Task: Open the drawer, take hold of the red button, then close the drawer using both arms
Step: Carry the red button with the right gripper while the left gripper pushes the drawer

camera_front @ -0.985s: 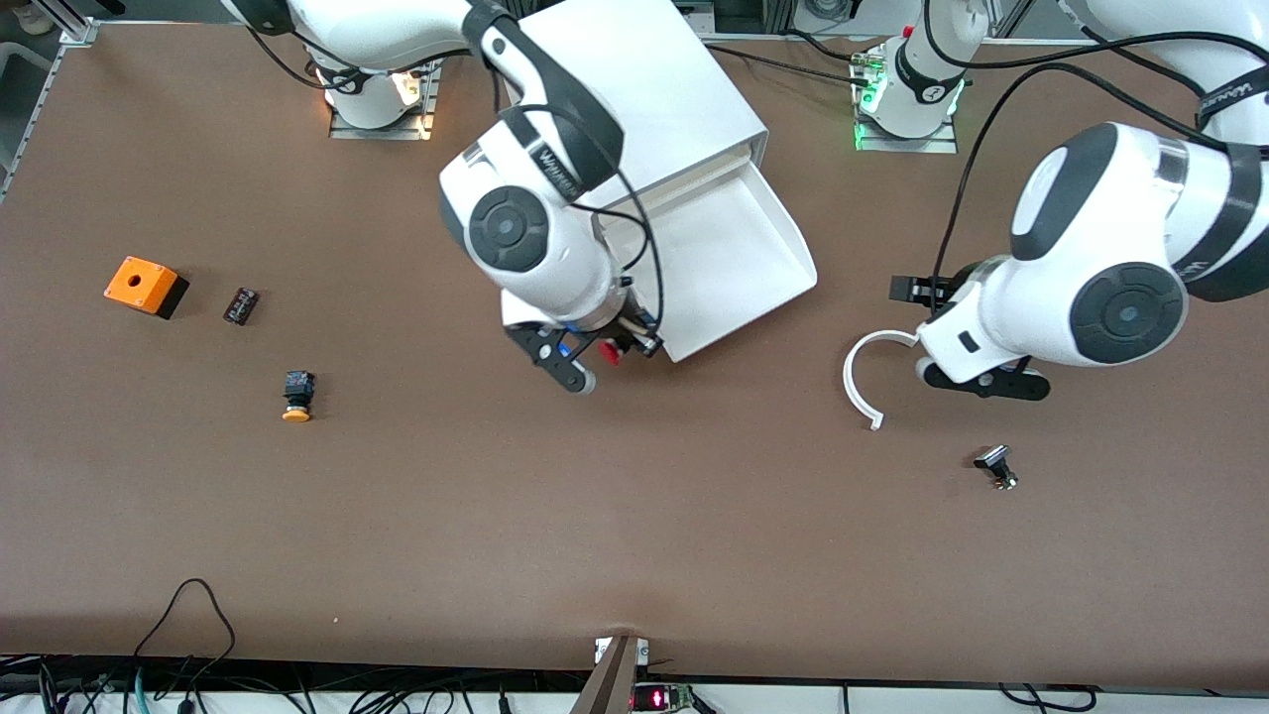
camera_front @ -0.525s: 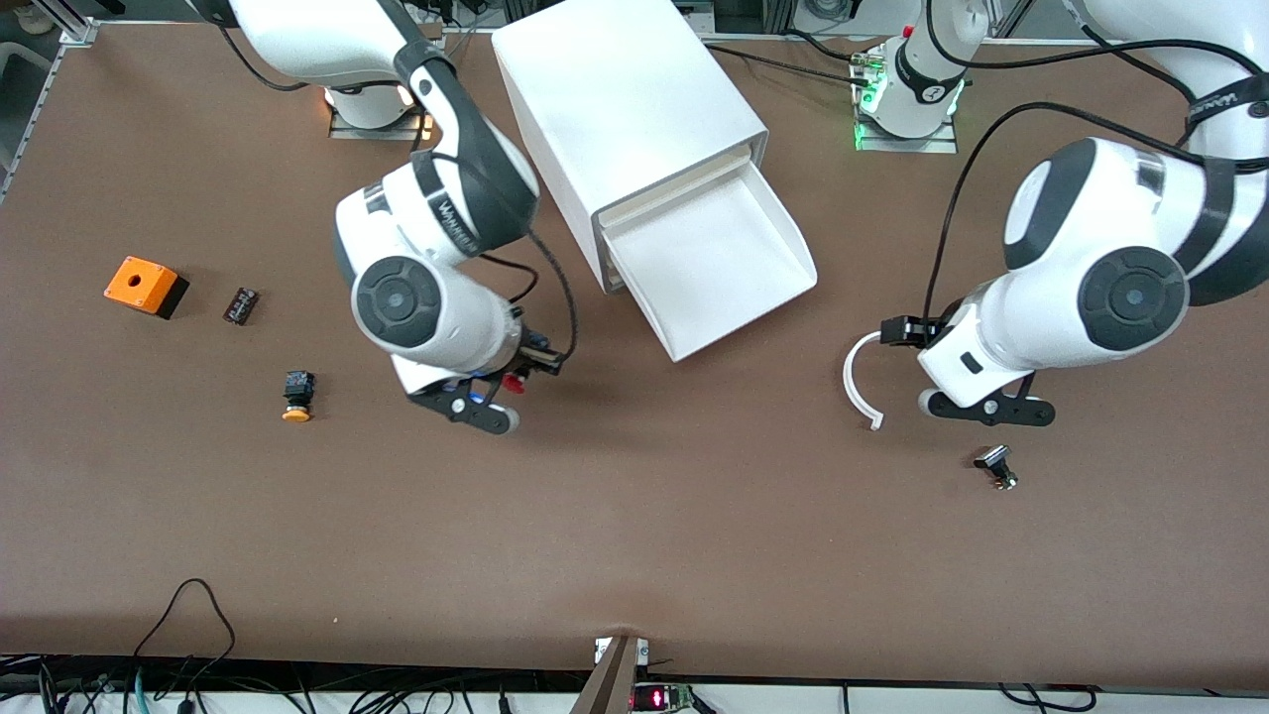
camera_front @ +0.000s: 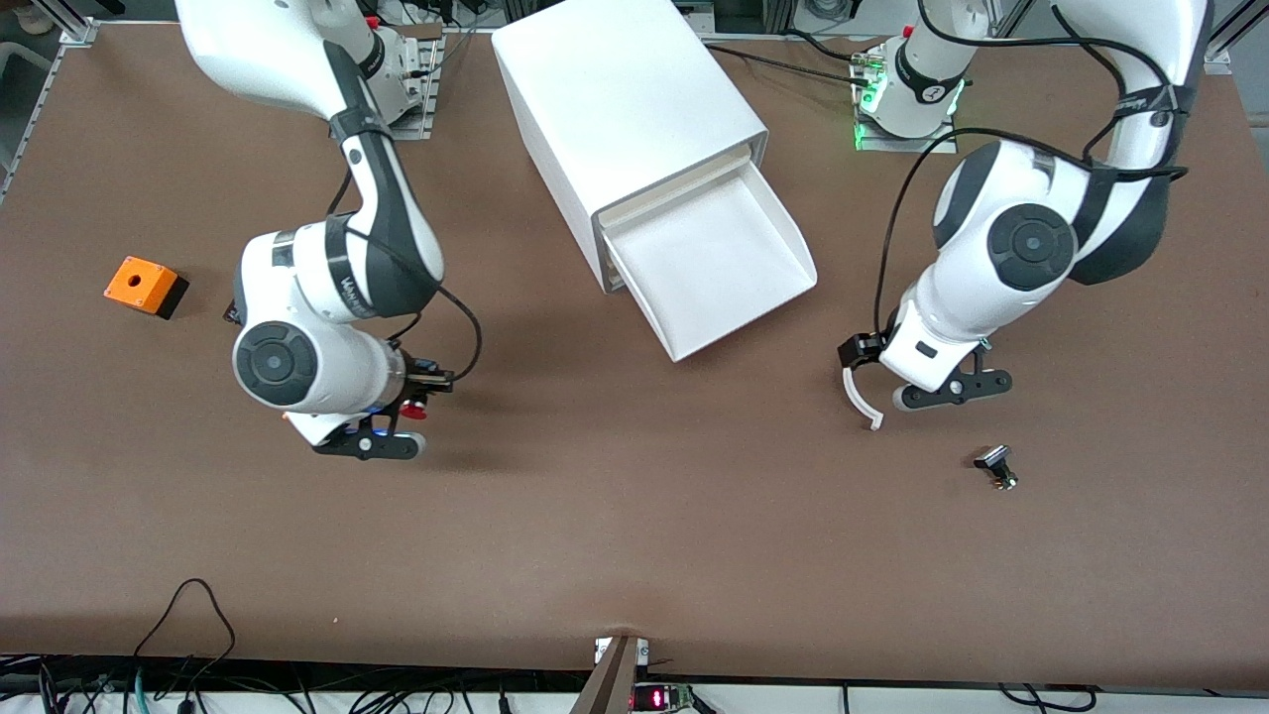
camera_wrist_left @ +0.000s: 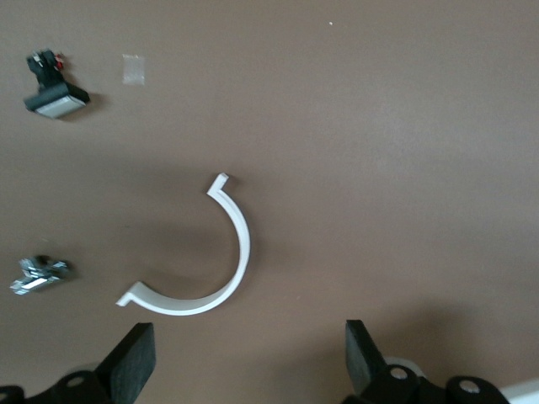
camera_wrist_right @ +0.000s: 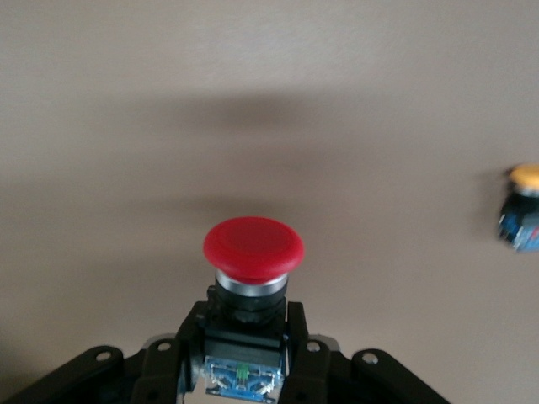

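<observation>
The drawer [camera_front: 716,260] stands pulled out of the white cabinet [camera_front: 625,99], and its tray holds nothing. My right gripper [camera_front: 413,401] [camera_wrist_right: 244,341] is shut on the black body of the button [camera_front: 414,407] [camera_wrist_right: 253,247], whose red cap points away from the fingers. It hangs over bare table, toward the right arm's end from the drawer. My left gripper [camera_front: 870,369] [camera_wrist_left: 248,370] is open with nothing between its fingers. It hovers over a white curved strip [camera_front: 859,400] [camera_wrist_left: 229,271] on the table toward the left arm's end from the drawer.
An orange square box [camera_front: 146,286] sits near the right arm's end. An orange-capped button [camera_wrist_right: 523,215] lies close to my right gripper. A small black-and-metal part [camera_front: 995,466] lies nearer the front camera than the curved strip. A grey-faced part [camera_wrist_left: 55,88] lies near it.
My right arm has carried the button away from the drawer's front toward its own end of the table. My left arm has shifted over the curved strip, still open.
</observation>
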